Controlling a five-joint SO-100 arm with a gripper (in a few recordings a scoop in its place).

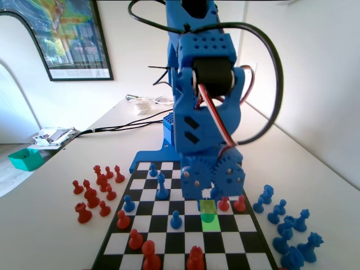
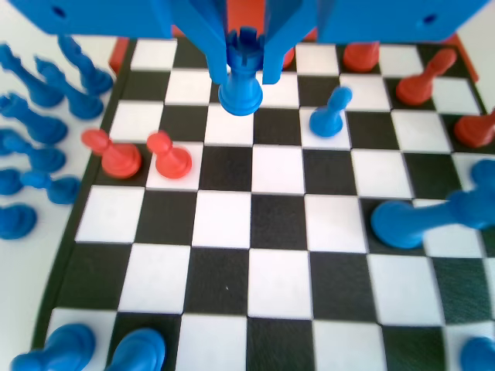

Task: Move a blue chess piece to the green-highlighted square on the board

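gripper (image 2: 242, 69) clenched on the blue chess piece (image 2: 241, 91), jaws on both sides of its neck so it can't tip. castle-like notched top in wrist view, so prob. not a plain pawn. hangs right at the far edge of the green-highlighted square (image 1: 211, 222) in fixed view, just on or over it; can't tell if base touches the board (image 1: 185, 242) yet. held straight up, likely so it can stand by itself once let go.

counts, fixed view, all vs. the green square:
- 2 red pawns (image 1: 224, 203) just right of it, very close, so careful w/ the jaws when they open.
- 1 blue pawn (image 1: 176, 219) two squares away on its left.
- 3 more blue pieces (image 1: 162, 185) further left and back.
- 4 red pieces (image 1: 135, 239) nearer the camera, left of it.
- off the board: approx. 10 red (image 1: 93, 198) far left, approx. 8 blue (image 1: 278, 212) far right; bunched up, hard to count.
- 1 green square only.
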